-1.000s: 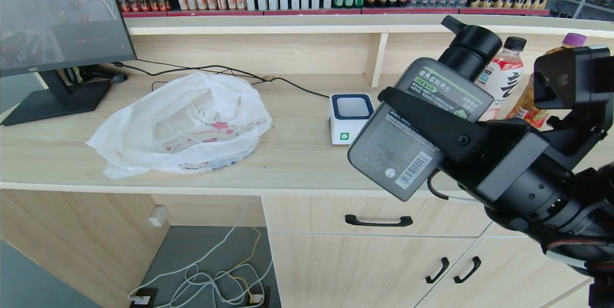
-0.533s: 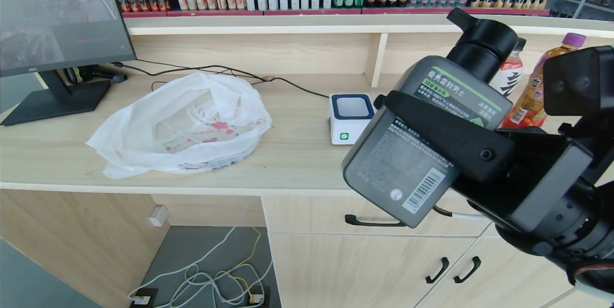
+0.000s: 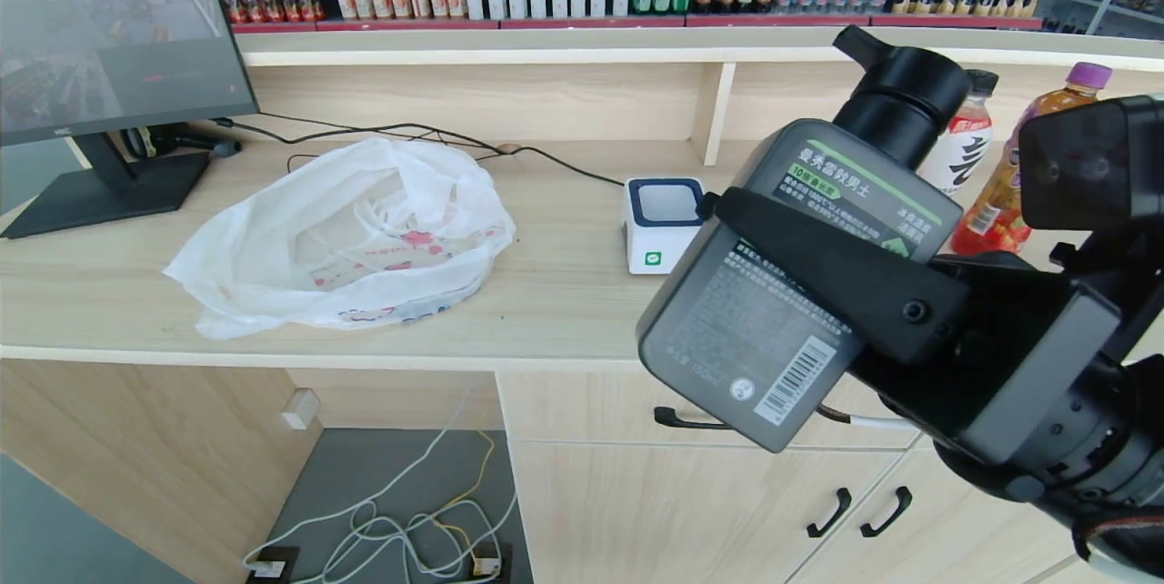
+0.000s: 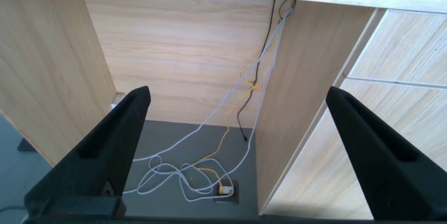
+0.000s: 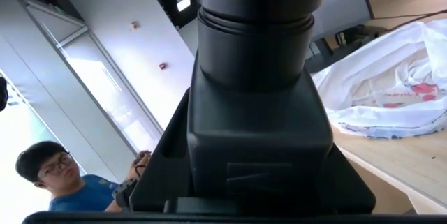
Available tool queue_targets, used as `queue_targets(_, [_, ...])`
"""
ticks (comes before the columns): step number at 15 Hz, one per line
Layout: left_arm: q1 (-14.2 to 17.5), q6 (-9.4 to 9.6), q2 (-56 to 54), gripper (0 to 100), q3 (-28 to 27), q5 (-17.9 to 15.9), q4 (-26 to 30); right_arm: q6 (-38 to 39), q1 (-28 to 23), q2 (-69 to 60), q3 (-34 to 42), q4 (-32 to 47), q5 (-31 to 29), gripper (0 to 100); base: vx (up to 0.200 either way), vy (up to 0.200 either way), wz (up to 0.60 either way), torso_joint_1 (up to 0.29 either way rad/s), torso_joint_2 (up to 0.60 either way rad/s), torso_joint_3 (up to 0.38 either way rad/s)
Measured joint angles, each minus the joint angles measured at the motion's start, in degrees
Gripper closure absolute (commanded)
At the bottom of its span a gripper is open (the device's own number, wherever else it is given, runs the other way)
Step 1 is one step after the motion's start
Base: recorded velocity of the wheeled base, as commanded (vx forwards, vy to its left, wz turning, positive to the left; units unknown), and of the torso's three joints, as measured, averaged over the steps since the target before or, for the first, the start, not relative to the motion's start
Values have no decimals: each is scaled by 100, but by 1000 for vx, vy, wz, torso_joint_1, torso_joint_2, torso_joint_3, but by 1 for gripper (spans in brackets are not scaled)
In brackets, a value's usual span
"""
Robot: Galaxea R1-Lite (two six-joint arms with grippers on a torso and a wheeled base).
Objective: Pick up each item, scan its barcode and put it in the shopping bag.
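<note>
My right gripper is shut on a dark grey pump bottle, held tilted in the air over the counter's front edge at the right. Its barcode label faces the head camera. One black finger lies across the bottle's face; the other is hidden behind it. In the right wrist view the bottle stands close up. A white and blue scanner sits on the counter just left of the bottle. The white shopping bag lies open at the counter's left. My left gripper hangs open below the counter.
A white-labelled bottle and an orange drink bottle stand at the back right of the wooden counter. A monitor stands at the far left, with cables running behind the bag. Drawers lie under the counter.
My right gripper has brought the pump bottle closer to the head camera and a little left. The left arm shows no earlier frame.
</note>
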Motion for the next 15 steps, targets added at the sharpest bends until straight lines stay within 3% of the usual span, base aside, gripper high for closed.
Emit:
queue_targets(5, [1, -10, 0, 0, 0, 0, 0, -158, 48, 229, -13, 1, 35, 100, 0, 0, 0, 0, 0, 0])
queue_targets(7, [6, -7, 0, 0, 0, 0, 0, -649, -63, 427, -94, -5, 208, 100, 0, 0, 0, 0, 0, 0])
queue_targets(10, [0, -5, 0, 0, 0, 0, 0, -1716, -758, 1023, -462, 4, 597, 100, 0, 0, 0, 0, 0, 0])
queue_targets(15, [1, 9, 0, 0, 0, 0, 0, -2391, -1495, 1714, -1530, -2, 552, 100, 0, 0, 0, 0, 0, 0])
